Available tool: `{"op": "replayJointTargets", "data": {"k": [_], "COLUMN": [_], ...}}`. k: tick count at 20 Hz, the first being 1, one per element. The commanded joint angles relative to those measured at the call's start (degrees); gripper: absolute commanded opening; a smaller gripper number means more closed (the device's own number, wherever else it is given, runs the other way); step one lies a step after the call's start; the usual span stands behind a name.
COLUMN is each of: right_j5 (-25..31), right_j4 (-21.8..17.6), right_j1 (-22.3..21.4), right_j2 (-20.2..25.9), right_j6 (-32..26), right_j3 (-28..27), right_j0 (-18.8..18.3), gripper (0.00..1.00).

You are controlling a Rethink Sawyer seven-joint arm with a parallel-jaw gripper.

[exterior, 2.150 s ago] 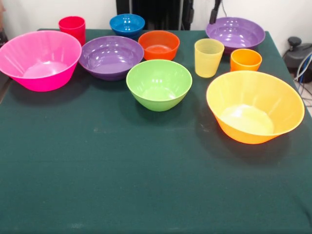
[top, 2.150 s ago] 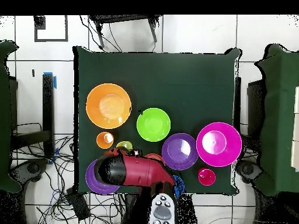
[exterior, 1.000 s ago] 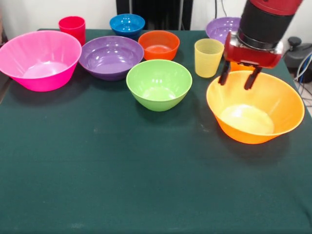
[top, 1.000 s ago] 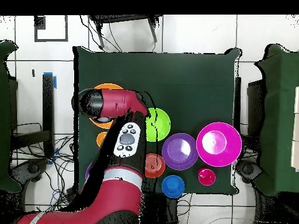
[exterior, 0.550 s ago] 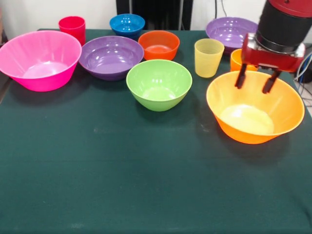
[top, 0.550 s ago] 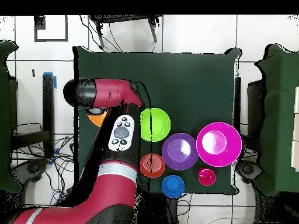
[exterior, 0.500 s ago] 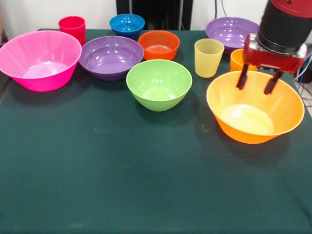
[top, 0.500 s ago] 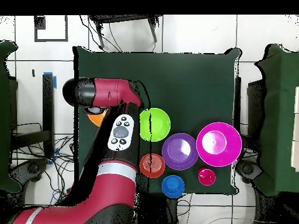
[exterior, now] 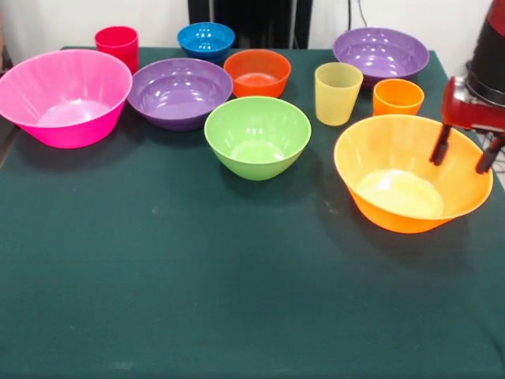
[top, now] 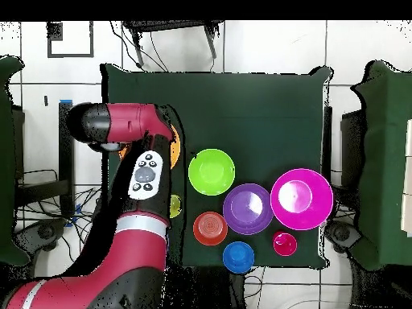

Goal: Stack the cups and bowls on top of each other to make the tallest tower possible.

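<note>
Over far-right rim of big orange-yellow bowl (exterior: 410,174): gripper (exterior: 465,154) w/ prongs apart, holding nothing.

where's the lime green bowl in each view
Front view: the lime green bowl sits centre, a little above mid-height.
Overhead view: the same bowl lies at the picture's middle.
Shared landmark: the purple bowl beside it, with the pink bowl just beyond.
</note>
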Motion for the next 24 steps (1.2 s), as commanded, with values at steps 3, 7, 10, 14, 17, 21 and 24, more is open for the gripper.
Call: {"op": "replayJointTargets", "data": {"k": [3, 7, 10, 14, 17, 21, 24], "right_j5": [1.0, 1.0, 0.4, -1.1, -2.2, -3.1, -4.0], "right_j4": [2.5, 2.7, 2.1, 1.4, 1.1, 0.3, -0.3], "right_j1": [4.1, 4.5, 4.6, 5.3, 6.0, 7.5, 8.4], "right_j2": [3.6, 3.1, 2.8, 2.0, 1.5, -1.0, -2.7], "right_j6": [14.3, 15.0, 14.8, 15.7, 16.5, 18.4, 18.6], "right_j3": [-2.5, -2.9, -2.5, -2.3, -2.3, -3.7, -4.0], "right_j0": [3.0, 4.1, 4.4, 5.3, 6.1, 7.9, 8.7], "gripper": [1.00, 1.00, 1.00, 1.00, 1.00, 1.00, 1.00]}}
